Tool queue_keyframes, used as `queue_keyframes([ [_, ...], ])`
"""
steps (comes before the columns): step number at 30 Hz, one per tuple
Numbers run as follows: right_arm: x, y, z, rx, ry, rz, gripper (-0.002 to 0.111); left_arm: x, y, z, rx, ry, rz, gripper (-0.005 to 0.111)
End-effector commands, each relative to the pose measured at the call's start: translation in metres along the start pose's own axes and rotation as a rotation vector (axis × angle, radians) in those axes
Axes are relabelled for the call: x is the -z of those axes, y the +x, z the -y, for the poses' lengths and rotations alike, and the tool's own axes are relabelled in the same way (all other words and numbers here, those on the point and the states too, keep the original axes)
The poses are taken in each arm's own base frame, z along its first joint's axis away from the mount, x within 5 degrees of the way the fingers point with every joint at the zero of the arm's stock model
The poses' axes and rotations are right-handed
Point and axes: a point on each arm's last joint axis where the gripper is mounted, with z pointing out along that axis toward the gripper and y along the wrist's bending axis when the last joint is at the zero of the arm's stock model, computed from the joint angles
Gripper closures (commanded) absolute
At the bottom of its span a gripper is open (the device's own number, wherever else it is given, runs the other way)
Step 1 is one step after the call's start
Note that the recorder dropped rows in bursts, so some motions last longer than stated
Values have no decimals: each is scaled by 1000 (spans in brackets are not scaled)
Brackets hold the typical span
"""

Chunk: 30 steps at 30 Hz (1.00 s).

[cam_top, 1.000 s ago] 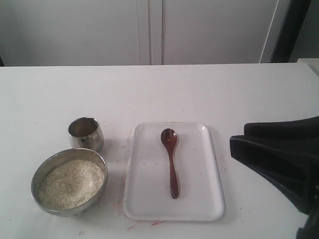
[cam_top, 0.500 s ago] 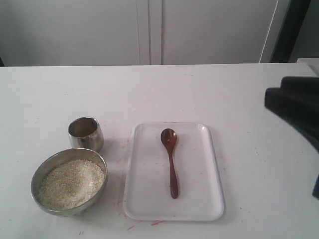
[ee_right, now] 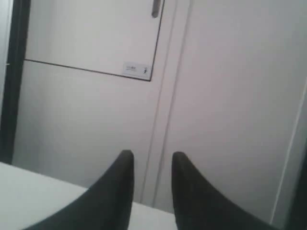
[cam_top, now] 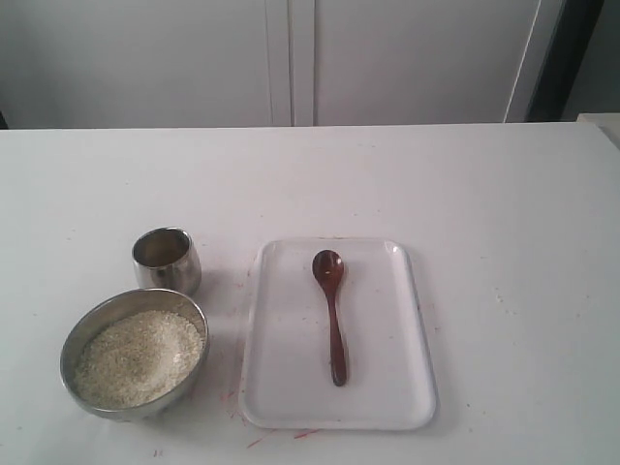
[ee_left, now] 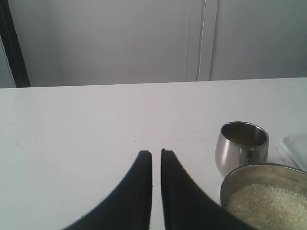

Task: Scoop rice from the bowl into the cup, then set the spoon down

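1. While my left claw [ee_left: 156, 152] keeps its two fingers almost together, a thin slit between them and nothing held, my right claw [ee_right: 152, 154] stands somewhat wider, also empty, facing a pale cabinet door [ee_right: 86, 38].
2. Near my left claw stand the cup [ee_left: 241, 147] and the bowl [ee_left: 249, 169] of rice [ee_left: 268, 206].
3. Seen from outside, the bowl sits lower left of the frame, the cup just above it.
4. At lower centre the spoon [cam_top: 332, 320] lies lengthwise on a white tray [cam_top: 291, 387], head uppermost, on the white surface [cam_top: 436, 184].
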Motion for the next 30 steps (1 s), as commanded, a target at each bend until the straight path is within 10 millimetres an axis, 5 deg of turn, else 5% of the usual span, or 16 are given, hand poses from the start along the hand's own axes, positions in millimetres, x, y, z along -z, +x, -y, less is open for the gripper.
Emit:
queue_keyframes([
  [1, 20, 0, 2, 69, 92, 106, 81, 0, -3, 0, 7, 2, 12, 92],
  [10, 29, 10, 0, 62, 119, 120, 81, 0, -3, 0, 7, 2, 12, 92],
  [19, 33, 49, 4, -137, 189, 74, 81, 0, -3, 0, 7, 2, 12, 92],
  [30, 51, 76, -1, 19, 207, 81, 81, 0, -3, 0, 7, 2, 12, 92],
])
